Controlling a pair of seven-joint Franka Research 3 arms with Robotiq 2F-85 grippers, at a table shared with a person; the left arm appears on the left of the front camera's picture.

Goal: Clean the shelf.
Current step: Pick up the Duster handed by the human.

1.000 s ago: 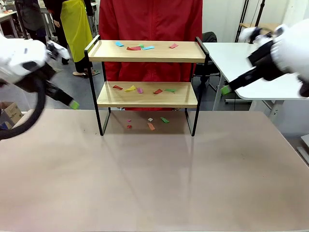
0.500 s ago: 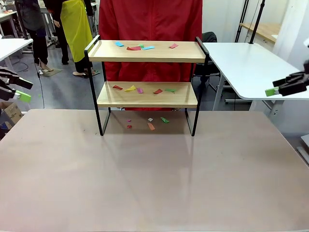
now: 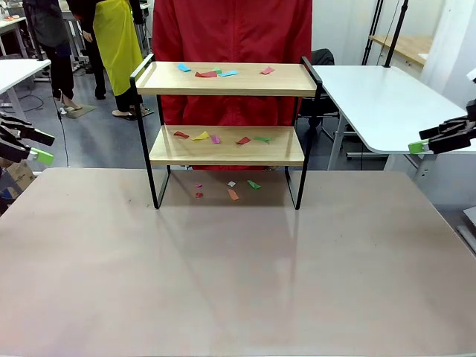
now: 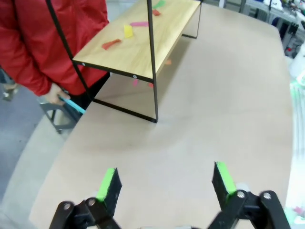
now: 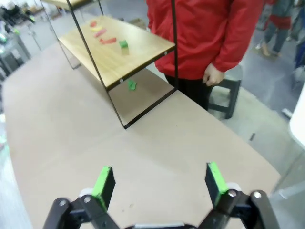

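Observation:
The shelf (image 3: 290,80) stands at the far middle of the table, a two-tier rack of light wooden boards in a black frame. Several coloured paper scraps (image 3: 206,74) lie on its top board, more on the lower board (image 3: 223,152), and a few on the table under it (image 3: 233,194). My left gripper (image 3: 41,146) hangs open at the picture's left edge, well away from the shelf. My right gripper (image 3: 422,140) hangs open at the right edge. In the left wrist view the open gripper (image 4: 165,181) points at the shelf (image 4: 143,43); the right wrist view has the open gripper (image 5: 159,183) before the shelf (image 5: 119,52).
A person in a red jacket (image 3: 230,30) stands right behind the shelf, one hand (image 4: 56,93) holding a light blue thing. A white table (image 3: 372,97) stands at the right, a stool (image 5: 228,95) by the person. The brown table (image 3: 238,268) lies bare in front.
Both arms have drawn back from near the shelf's sides to the picture's edges. In the last half second each gripper has only shifted slightly. Both stay open.

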